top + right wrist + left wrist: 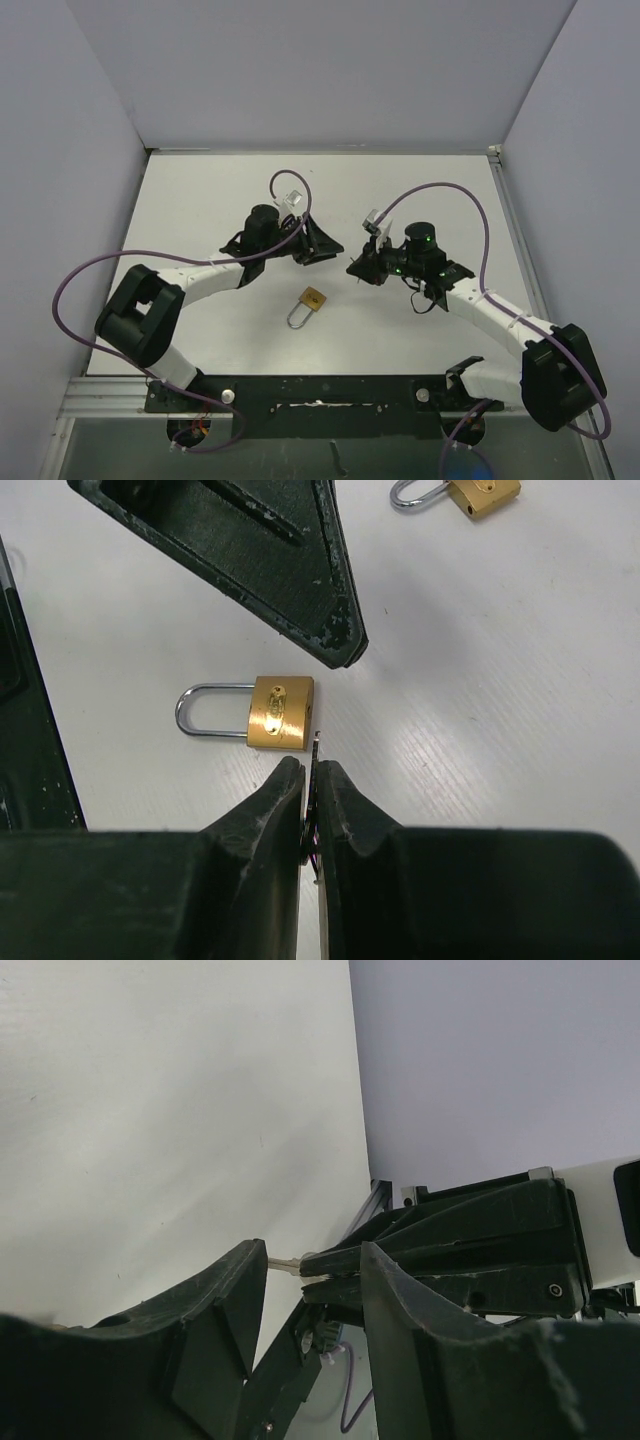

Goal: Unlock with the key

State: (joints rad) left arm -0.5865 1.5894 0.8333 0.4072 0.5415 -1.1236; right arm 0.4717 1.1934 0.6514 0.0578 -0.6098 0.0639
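Observation:
My right gripper (pixel 312 767) is shut on a thin key (pixel 315 748), held edge-on with its tip sticking out past the fingertips. A brass padlock (pixel 281 712) with a steel shackle lies flat on the table well below the key tip, not touching it. A second brass padlock (pixel 480 492) lies at the upper right edge of that view. The top view shows one padlock (pixel 311 302), with my right gripper (pixel 358 268) to its upper right. My left gripper (pixel 322 246) is open and empty; between its fingers (pixel 315 1252) I see the key blade (pixel 285 1263).
The left gripper's finger (pixel 260 560) hangs just beyond the near padlock in the right wrist view. White table (pixel 200 200) with grey walls on three sides. Purple cables (pixel 455 190) loop over both arms. The metal rail (pixel 320 400) with the arm bases runs along the near edge.

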